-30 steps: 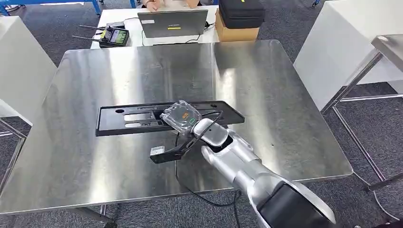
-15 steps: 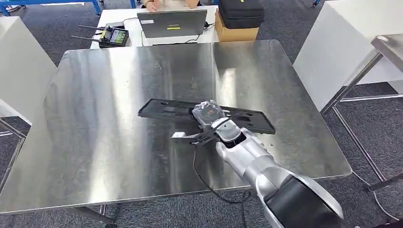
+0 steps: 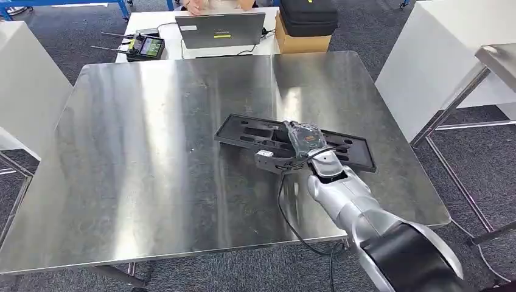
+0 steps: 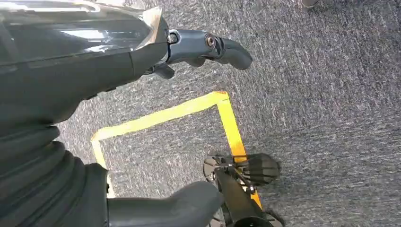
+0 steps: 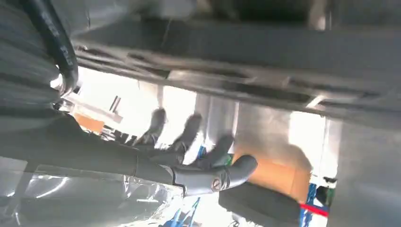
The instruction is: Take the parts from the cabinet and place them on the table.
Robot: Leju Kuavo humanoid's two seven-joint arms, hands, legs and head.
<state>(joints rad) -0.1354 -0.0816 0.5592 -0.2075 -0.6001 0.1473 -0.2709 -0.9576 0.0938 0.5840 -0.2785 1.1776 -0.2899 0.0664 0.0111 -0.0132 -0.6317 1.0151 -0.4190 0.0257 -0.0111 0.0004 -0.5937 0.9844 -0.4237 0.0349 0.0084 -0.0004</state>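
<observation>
With the long black plastic part (image 3: 292, 139) carried over the right half of the steel tabletop (image 3: 152, 182), I read this as the placing step, not yet finished. My right hand (image 3: 301, 146) was opening to release the part around its middle, fingers (image 5: 189, 130) reaching along its underside in the right wrist view. The part sat tilted, and I couldn't tell whether its far end touched the tabletop or hung just above. My left hand (image 4: 189, 52) hung by the carpet floor (image 4: 307, 94), fingers apart, holding nothing. My judgement of the next move: draw the hand clear without dragging the part. The cable (image 3: 292, 222) off the wrist trailed near the tabletop edge; snag risk.
</observation>
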